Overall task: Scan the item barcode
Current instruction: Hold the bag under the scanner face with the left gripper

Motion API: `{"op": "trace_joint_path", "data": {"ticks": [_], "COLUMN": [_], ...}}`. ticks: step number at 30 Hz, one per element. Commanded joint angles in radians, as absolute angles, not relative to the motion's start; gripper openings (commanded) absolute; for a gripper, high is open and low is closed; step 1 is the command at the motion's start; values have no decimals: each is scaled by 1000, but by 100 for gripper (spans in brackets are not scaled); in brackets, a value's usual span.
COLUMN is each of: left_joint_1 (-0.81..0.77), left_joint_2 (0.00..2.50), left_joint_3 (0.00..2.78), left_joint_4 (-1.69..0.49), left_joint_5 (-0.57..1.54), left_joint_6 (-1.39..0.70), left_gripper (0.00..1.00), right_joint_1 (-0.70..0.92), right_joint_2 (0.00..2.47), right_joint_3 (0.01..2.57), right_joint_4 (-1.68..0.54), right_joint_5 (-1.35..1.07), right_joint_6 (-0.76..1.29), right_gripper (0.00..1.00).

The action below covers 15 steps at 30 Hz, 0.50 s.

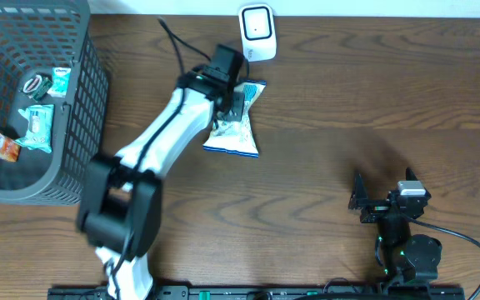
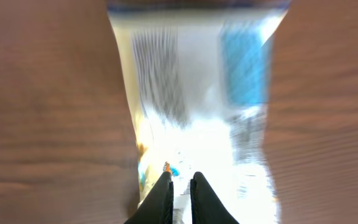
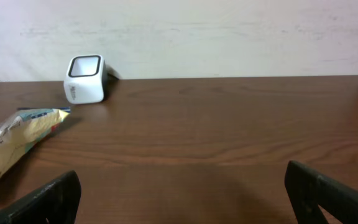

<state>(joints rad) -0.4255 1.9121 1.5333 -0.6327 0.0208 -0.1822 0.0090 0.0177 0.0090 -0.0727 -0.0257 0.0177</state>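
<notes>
The item, a white, yellow and blue snack bag, lies on the brown table just in front of the white scanner. My left gripper hovers shut above the bag. In the left wrist view the black fingertips stand almost together above the bag, and blurred dark stripes like a barcode show further up. My right gripper rests open at the front right, far from the bag. The right wrist view shows the scanner, the bag's end and the open gripper.
A grey mesh basket stands at the far left with several small packets inside. A black cable runs across the table behind the left arm. The table's back edge meets a pale wall.
</notes>
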Motion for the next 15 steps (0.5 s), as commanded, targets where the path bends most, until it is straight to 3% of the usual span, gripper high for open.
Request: {"op": "trace_joint_path", "data": {"ticks": [1,15], "left_joint_1": [-422,-423], "left_joint_2": [1842,2071], "left_joint_3": [1565,1559], "left_joint_4": [-596,-413], "left_joint_5": [9,15], "left_joint_6": [-174,-223], "left_gripper": [11,11], "right_joint_1": [2,2], "right_joint_2": [14,14], "right_joint_3": [6,6], "right_joint_4": [-75,-75], "right_joint_5": [-21,-21], "right_joint_6": [28,28], "right_gripper": [99,99]}}
